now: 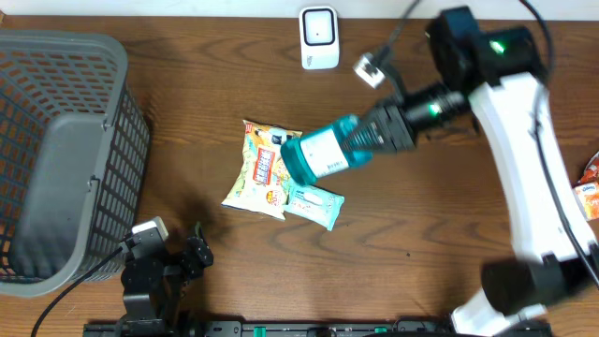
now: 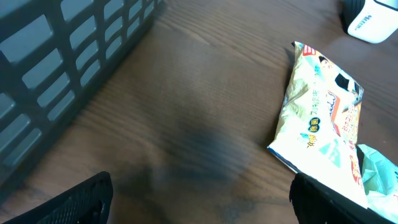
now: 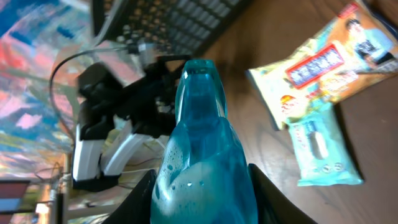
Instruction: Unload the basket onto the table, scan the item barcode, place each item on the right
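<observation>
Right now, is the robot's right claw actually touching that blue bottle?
Touching. The right wrist view shows the right gripper with a finger pressed on each side of the blue bottle.

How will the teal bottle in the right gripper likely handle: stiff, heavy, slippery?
The teal bottle looks like rigid plastic, so it probably keeps its shape in the right gripper. Bubbles and liquid show inside, so it is likely fairly heavy and may slosh. Its smooth, rounded body, held sideways by one end, could twist or slip.
</observation>
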Available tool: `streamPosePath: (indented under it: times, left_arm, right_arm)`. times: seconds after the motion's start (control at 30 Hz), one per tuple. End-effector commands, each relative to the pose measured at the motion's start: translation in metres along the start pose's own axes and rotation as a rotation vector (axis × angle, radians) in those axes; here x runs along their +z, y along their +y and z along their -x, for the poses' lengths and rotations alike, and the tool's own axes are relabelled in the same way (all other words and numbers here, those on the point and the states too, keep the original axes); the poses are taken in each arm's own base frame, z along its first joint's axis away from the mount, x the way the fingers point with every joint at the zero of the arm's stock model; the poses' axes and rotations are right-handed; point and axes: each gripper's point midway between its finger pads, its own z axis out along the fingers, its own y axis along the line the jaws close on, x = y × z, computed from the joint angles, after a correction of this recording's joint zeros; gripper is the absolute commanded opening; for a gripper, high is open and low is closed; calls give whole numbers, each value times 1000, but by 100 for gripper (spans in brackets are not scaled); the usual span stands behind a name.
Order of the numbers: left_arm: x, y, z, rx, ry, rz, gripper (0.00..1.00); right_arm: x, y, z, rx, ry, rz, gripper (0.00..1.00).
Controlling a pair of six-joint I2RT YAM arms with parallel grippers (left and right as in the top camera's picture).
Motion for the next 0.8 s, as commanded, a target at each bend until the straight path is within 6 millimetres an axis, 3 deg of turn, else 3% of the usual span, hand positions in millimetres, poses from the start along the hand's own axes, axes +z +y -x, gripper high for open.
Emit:
streamPosePath:
  times: [0.0,0.2,0.4,0.57,0.67,0.77]
  left_arm:
    - [0,2,0,-5,-5,8,91]
    - [0,2,0,-5,-4,8,91]
    - [0,2,0,-5,-5,8,91]
    - [0,2,0,-5,-4,7,91]
    - [0,2,0,-5,-5,7,91]
    - [0,2,0,-5,-5,7,91]
  right_arm:
    - [1,30,-14,-34,-47,115,1]
    - [17,37,-46,-37,-43,216,1]
    - [27,22,-55,-223,-54,211,1]
    - [34,-5,-40,-458,-62,92,1]
    - [41,-26,-23,-592,-54,-21,1]
    - [47,-55,-1,-622,-41,-186,1]
